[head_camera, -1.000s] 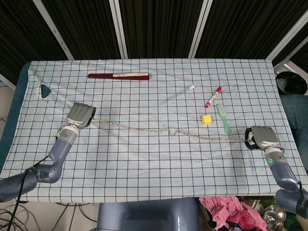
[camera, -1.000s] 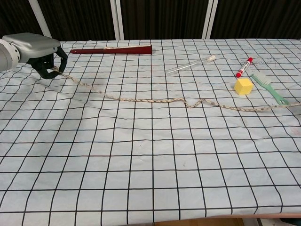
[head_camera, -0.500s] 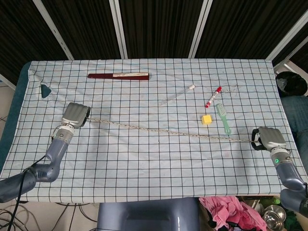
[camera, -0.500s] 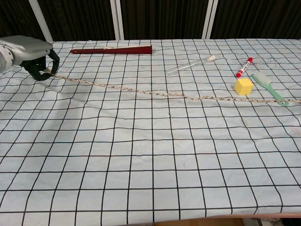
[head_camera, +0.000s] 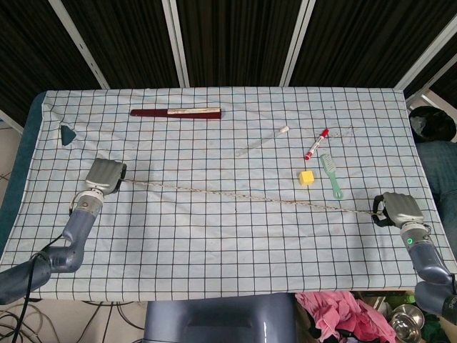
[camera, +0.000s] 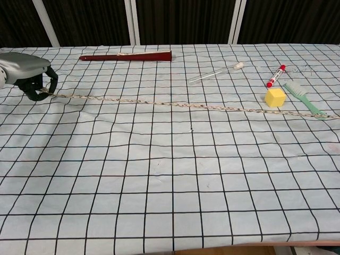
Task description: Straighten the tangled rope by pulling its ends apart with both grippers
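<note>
A thin braided rope [head_camera: 243,194] [camera: 175,104] runs in a nearly straight line across the checked cloth from left to right. My left hand [head_camera: 104,176] [camera: 27,77] grips its left end near the table's left side. At the right edge my right hand [head_camera: 397,209] grips the other end; the chest view does not show that hand. The rope passes just in front of the tip of a green brush [head_camera: 330,176] [camera: 304,99] on its way to the right hand.
A dark red folded fan [head_camera: 176,112] [camera: 126,56] lies at the back. A glass tube [head_camera: 263,141], a red-capped marker [head_camera: 316,144] and a yellow cube [head_camera: 306,178] [camera: 275,98] sit right of centre behind the rope. A green triangle [head_camera: 67,134] lies far left.
Both hands have drawn outward, the left further left and the right toward the right edge. The rope's kinks in the middle have pulled out into a straight line.
</note>
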Available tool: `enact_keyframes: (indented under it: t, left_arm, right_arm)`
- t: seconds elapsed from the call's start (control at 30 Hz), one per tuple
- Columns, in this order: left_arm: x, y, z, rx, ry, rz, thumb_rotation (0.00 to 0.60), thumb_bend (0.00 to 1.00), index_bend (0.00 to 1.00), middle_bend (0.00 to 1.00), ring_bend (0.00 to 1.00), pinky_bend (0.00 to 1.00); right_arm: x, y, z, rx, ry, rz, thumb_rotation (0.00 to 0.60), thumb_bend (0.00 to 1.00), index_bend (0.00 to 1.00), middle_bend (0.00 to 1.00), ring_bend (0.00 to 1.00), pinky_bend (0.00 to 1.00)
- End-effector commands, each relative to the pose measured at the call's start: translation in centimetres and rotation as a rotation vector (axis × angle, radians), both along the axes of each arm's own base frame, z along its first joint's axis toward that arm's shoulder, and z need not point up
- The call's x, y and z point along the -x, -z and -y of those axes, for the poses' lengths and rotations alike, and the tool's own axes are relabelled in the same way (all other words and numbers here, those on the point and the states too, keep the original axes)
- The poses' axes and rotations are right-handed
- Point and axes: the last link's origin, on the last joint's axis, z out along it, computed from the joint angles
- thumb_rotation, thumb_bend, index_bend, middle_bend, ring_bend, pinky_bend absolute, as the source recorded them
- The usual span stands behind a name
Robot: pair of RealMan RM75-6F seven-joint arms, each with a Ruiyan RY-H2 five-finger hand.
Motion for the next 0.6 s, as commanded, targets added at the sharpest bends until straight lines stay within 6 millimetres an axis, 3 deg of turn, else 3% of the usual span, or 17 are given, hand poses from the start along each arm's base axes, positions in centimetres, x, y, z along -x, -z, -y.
enact_keyframes:
  t: [0.03,0.43,0.5,0.6]
  left_arm:
    - [0.5,0.6,0.3,0.039,-0.026,0.015,0.600,0.51,0.62,1.00,1.00,0.97]
    - [0.5,1.8,0.3,0.060,-0.017,0.011,0.600,0.51,0.59,1.00,1.00,0.97]
    - [0.7,1.8,0.3,0.063,-0.022,0.002,0.600,0.51,0.52,1.00,1.00,0.97]
    - [0.9,1.7,0.2,0.068,-0.048,-0.003,0.600,0.48,0.40,0.99,1.00,0.97]
  right_arm:
    - [-0.1,0.3,0.0,-0.005,-0.002,0.006,0.600,0.49,0.66,1.00,1.00,1.00]
    - [-0.4,1.9,0.2,-0.035,0.000,0.004,0.600,0.44,0.66,1.00,1.00,1.00]
    - [-0.2,2.0,0.2,-0.036,0.012,0.002,0.600,0.41,0.65,1.00,1.00,1.00]
    - [0.0,2.0,0.2,-0.039,0.024,-0.008,0.600,0.32,0.55,1.00,1.00,1.00]
